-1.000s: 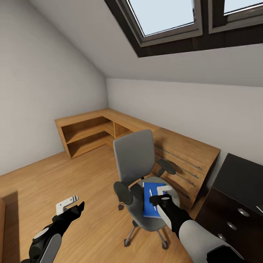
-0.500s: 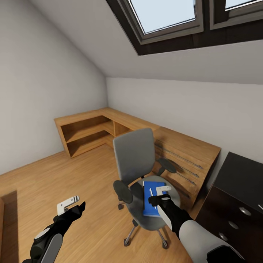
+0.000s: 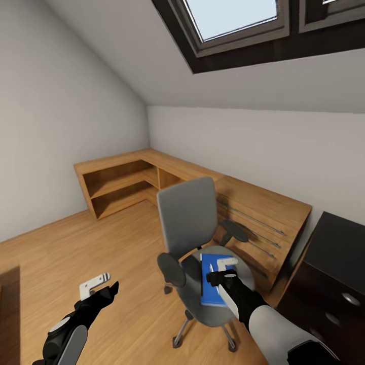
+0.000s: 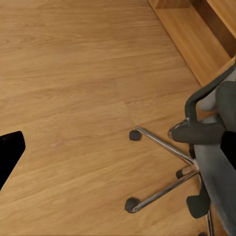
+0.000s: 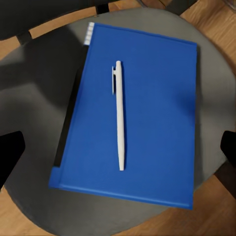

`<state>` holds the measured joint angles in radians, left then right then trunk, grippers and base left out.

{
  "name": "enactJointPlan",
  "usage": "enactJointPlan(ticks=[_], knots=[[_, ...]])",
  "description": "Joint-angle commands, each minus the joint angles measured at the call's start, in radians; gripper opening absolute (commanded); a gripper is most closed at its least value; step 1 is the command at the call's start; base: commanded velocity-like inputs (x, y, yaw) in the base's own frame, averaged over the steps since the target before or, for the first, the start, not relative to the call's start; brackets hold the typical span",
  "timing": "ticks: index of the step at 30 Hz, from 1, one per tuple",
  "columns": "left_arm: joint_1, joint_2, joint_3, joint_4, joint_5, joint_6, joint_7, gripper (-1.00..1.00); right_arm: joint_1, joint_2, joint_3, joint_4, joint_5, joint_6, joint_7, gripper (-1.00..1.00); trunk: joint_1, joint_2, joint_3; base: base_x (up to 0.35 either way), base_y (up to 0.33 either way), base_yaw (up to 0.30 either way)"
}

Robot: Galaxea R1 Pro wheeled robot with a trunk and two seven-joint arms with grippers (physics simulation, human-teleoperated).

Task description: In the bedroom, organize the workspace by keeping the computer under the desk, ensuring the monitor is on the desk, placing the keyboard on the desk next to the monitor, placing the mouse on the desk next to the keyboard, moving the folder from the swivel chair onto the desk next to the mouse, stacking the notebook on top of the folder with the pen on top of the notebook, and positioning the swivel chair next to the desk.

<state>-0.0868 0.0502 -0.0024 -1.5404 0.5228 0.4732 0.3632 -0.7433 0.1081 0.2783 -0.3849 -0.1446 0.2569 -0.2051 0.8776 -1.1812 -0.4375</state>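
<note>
The swivel chair (image 3: 186,218) stands mid-room, its grey back toward the wooden cabinet. On its seat (image 5: 34,98) lies the blue folder (image 3: 209,289) (image 5: 147,123), with the white pen (image 5: 119,123) lying on top of it. A thin dark edge with white ring binding (image 5: 89,34) peeks out from under the folder; it may be the notebook. My right gripper (image 3: 219,278) (image 5: 119,155) hovers open right above the folder. My left gripper (image 3: 109,290) (image 4: 118,152) hangs open over the floor, left of the chair's star base (image 4: 162,187). The black desk (image 3: 334,248) is at the right edge.
A light wooden L-shaped cabinet (image 3: 126,177) runs along the far walls behind the chair. The desk's drawer unit with round knobs (image 3: 351,298) stands close to the chair's right. Open wooden floor (image 3: 101,243) spreads to the left. A sloped ceiling with a skylight (image 3: 233,20) is overhead.
The whole picture has shifted slightly, so the camera moved. Both grippers stay open and keep their places relative to the chair; the right one still hovers over the folder.
</note>
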Motion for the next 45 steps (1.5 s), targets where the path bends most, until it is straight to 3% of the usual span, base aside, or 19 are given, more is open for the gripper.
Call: enactJointPlan(ticks=[1,17,24,36,40,45], knots=[[-0.001,0.000,-0.001,-0.001,0.010,0.003,0.008,1.00,-0.001,-0.001,0.009,-0.002,-0.010,0.005,-0.008,1.00,0.005,-0.008,-0.004,0.271,0.025,0.000],[-0.001,0.000,-0.001,0.000,0.010,0.002,0.008,1.00,-0.001,-0.003,0.009,-0.002,-0.009,0.002,-0.009,1.00,0.066,-0.120,-0.054,0.045,0.004,0.000],[-0.001,0.000,-0.001,0.000,0.011,0.002,0.008,1.00,-0.001,-0.030,0.009,-0.002,-0.010,-0.001,-0.010,1.00,0.093,-0.169,-0.076,0.000,0.000,0.000],[-0.001,0.000,0.002,0.013,0.011,-0.002,0.012,1.00,-0.001,-0.041,0.009,-0.002,-0.012,-0.072,-0.004,1.00,0.139,-0.253,-0.114,0.000,0.000,0.000],[-0.001,0.000,0.002,0.014,0.010,-0.002,0.012,1.00,-0.001,-0.056,0.009,-0.002,-0.014,-0.104,0.047,1.00,0.154,-0.281,-0.127,0.000,0.000,0.000],[-0.001,0.000,0.002,0.014,0.010,-0.002,0.012,1.00,-0.001,-0.092,0.000,-0.002,-0.035,-0.138,0.173,1.00,0.173,-0.316,-0.142,0.000,0.000,0.000]])
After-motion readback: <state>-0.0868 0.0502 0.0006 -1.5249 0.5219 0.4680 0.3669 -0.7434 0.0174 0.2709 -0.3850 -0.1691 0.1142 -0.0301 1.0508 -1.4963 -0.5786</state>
